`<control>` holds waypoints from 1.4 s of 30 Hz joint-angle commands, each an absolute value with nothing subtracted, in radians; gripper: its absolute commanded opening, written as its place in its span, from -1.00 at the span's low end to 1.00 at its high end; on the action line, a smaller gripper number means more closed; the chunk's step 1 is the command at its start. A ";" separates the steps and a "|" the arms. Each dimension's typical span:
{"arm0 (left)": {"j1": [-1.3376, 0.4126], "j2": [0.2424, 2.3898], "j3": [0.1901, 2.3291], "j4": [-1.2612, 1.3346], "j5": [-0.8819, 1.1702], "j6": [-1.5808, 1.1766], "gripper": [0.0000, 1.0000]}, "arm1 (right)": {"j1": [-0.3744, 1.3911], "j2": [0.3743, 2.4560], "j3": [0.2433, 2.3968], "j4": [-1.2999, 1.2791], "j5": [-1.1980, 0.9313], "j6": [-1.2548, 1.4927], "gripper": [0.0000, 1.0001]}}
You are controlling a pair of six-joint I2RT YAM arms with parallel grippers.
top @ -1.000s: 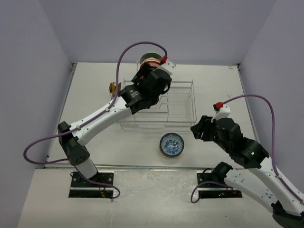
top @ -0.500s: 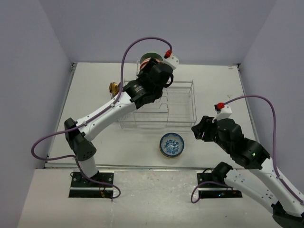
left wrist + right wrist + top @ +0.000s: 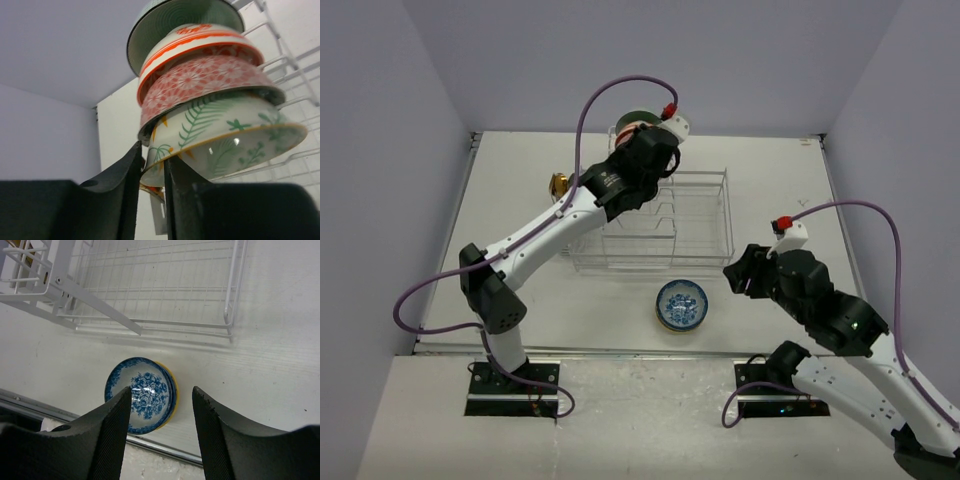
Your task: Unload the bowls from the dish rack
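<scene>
Progress partial: blue-and-white bowl (image 3: 681, 304) already out on bench (image 3: 775, 170), just before dish rack (image 3: 705, 200). Four left, stacked at rack's far end: green bowl (image 3: 180, 20), orange-banded bowl (image 3: 200, 40), red-flowered bowl (image 3: 200, 80), fern-patterned bowl (image 3: 225, 130). Left jaws narrow, pinching fern-patterned bowl's rim. Right jaws half wide, empty, right of blue-and-white bowl.

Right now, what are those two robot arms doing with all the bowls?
They are emptying the dish rack. The left gripper pinches the rim of a leaf-patterned bowl, the front one in a row of bowls standing at the rack's far end. The right gripper hangs open to the right of a blue-and-white bowl that already sits on the table in front of the rack. Most bowls are not out yet.
</scene>
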State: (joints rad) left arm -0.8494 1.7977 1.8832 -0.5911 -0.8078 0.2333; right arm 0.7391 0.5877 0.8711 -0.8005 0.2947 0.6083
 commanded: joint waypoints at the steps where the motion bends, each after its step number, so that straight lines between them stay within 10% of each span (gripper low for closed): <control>1: -0.848 1.799 1.907 -0.535 -0.785 0.247 -0.61 | 0.739 0.571 0.913 -0.790 0.282 0.592 0.05; 8: -0.848 1.778 1.882 -0.492 -0.813 0.262 -1.00 | 0.739 0.538 0.927 -0.805 0.281 0.589 0.05; 42: -0.851 1.427 1.559 -0.097 -0.736 0.155 -1.00 | 0.739 0.574 0.933 -0.778 0.270 0.580 0.04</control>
